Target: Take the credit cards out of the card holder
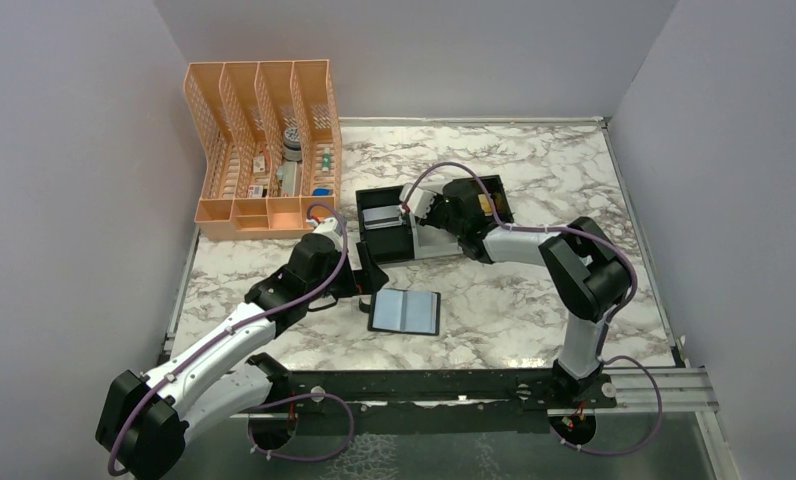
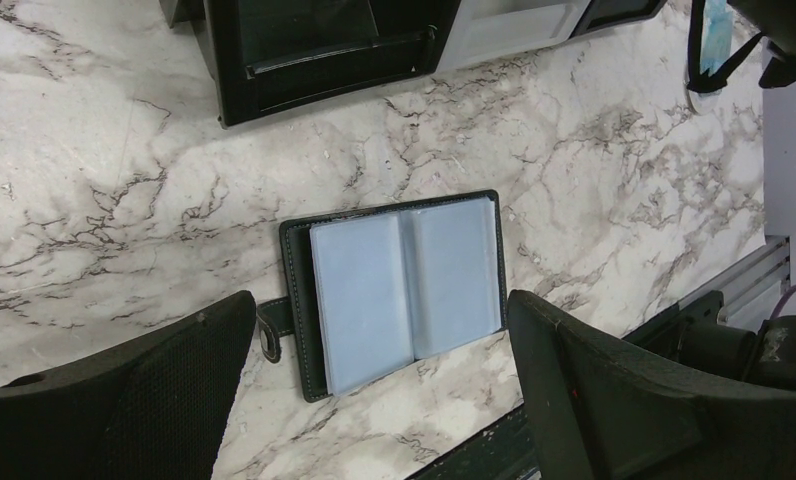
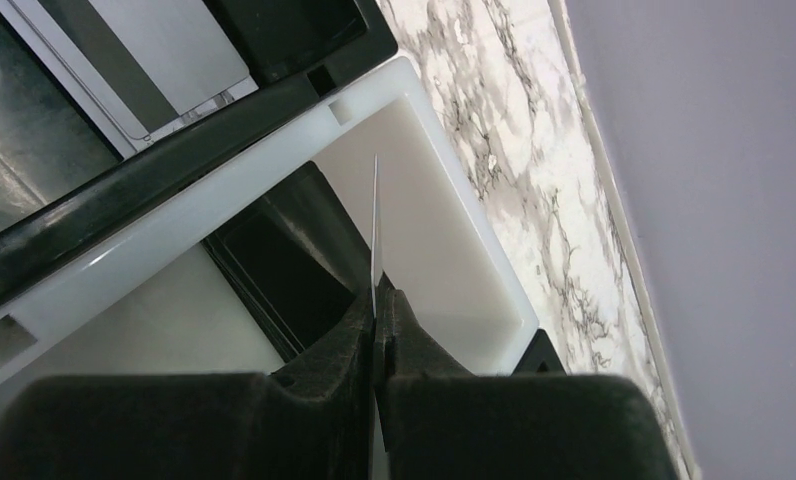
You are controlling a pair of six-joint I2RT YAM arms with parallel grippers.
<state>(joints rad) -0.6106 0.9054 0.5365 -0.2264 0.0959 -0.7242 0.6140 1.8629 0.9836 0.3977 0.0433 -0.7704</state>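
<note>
Wide open, the left gripper [image 2: 382,312] hangs above the unfolded card holder [image 2: 394,290], which lies framed between its fingers. The right gripper [image 3: 379,305] pinches a credit card [image 3: 375,215] edge-on over the white tray [image 3: 454,250].

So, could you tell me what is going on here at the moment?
The right pincer is shut on a thin card, held edge-on over the white tray. A grey card lies in the black tray beside it. The card holder lies open on the table, the left pincer open above it.
</note>
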